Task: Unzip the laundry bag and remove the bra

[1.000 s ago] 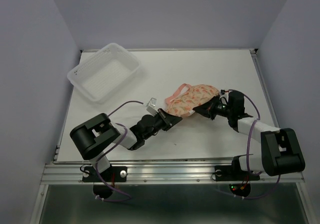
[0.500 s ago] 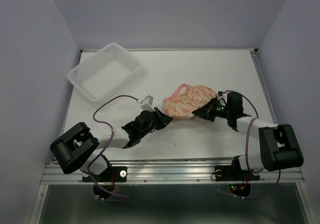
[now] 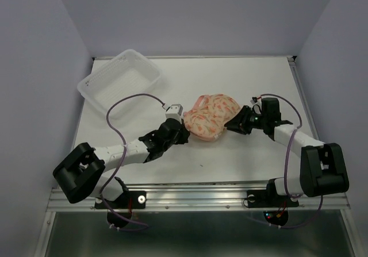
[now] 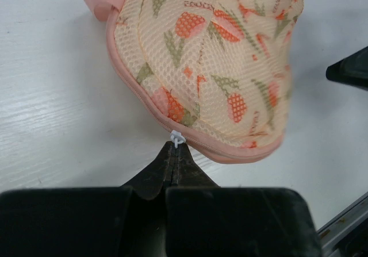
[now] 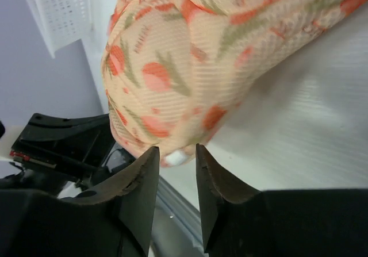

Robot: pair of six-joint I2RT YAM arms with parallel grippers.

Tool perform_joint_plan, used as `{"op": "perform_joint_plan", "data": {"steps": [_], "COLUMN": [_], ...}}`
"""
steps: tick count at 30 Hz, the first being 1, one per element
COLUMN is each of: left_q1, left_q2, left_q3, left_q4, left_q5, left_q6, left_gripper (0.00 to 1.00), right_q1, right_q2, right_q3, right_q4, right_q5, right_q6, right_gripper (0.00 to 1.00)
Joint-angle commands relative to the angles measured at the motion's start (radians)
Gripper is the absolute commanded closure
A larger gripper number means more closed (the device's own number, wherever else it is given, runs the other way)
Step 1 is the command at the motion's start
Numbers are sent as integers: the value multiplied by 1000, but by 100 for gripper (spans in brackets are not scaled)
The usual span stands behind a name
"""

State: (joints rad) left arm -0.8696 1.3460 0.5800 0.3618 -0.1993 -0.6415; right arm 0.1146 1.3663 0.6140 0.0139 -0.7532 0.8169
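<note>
Pinching the zip pull at the pouch's near edge.
Left gripper (image 4: 173, 153) closed, fingertips meeting on the small white zip pull (image 4: 176, 137) of the laundry bag (image 4: 215, 61); pink zip edging (image 4: 138, 90) curving along the seam; bag resting on the white table (image 4: 52, 113).

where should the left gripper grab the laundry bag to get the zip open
On the small white zip pull, which sticks out of the pink zip edging on the laundry bag's near-left rim. Come in low from that side; the left gripper appears pinched there already.
</note>
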Motion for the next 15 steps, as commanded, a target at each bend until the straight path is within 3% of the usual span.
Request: {"op": "perform_joint_plan", "data": {"steps": [1, 7, 11, 15], "left_q1": [-14, -51, -75, -118], "left_q2": [5, 51, 107, 195], "left_q3": [66, 138, 213, 287], "left_q4": [-69, -54, -49, -50], "left_q5": [35, 112, 153, 179], "left_q6": [124, 68, 25, -38], "left_gripper": [100, 100, 100, 100], "right_q1": [-23, -23, 5, 23], "right_q2": [-58, -145, -210, -286], "right_q3": [85, 98, 38, -71], "right_q4": [-176, -233, -203, -114], "right_q5": [135, 160, 182, 193], "right_q6": [-218, -227, -187, 24], "right_gripper": [50, 22, 13, 6]}}
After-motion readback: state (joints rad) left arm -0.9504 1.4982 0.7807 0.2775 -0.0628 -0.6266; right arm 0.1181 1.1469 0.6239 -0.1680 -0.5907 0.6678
